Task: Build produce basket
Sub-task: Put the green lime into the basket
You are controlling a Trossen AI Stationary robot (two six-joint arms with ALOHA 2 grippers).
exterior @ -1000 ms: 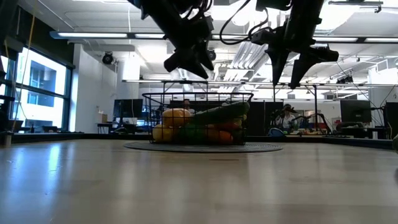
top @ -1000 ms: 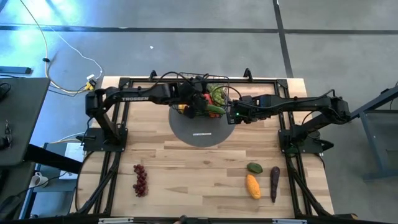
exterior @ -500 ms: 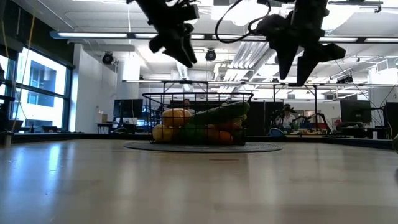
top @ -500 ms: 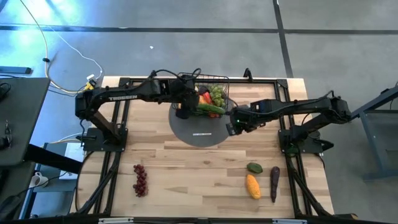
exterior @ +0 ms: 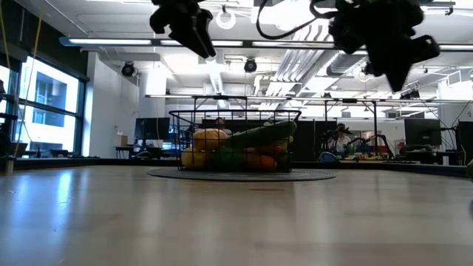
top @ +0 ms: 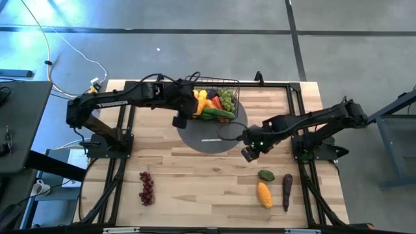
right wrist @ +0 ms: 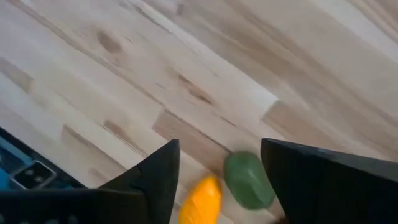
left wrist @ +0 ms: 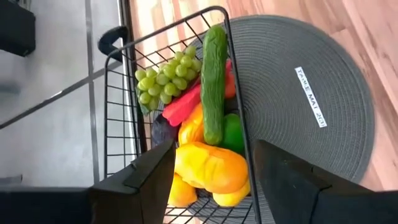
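Note:
The black wire basket (top: 216, 91) stands on the grey round mat (top: 208, 133) at the table's far side, holding a cucumber (left wrist: 213, 81), green grapes (left wrist: 163, 78), a red chili, yellow and orange fruits (left wrist: 208, 167). My left gripper (top: 180, 121) is open and empty, just left of the basket. My right gripper (top: 250, 153) is open and empty, above the table right of the mat. A green fruit (top: 266, 175), an orange mango (top: 264, 194) and an eggplant (top: 286, 190) lie at the near right; red grapes (top: 147, 188) lie at the near left.
Black arm frames stand along the table's left and right sides. Bare wood lies between the mat and the near edge. In the right wrist view the green fruit (right wrist: 249, 180) and the mango (right wrist: 200, 202) lie just ahead of the fingers.
My left gripper has drawn back from over the basket toward the table's left, empty. My right gripper has gone from beside the basket toward the near right, toward the green fruit and the mango. The basket and its contents have stayed still.

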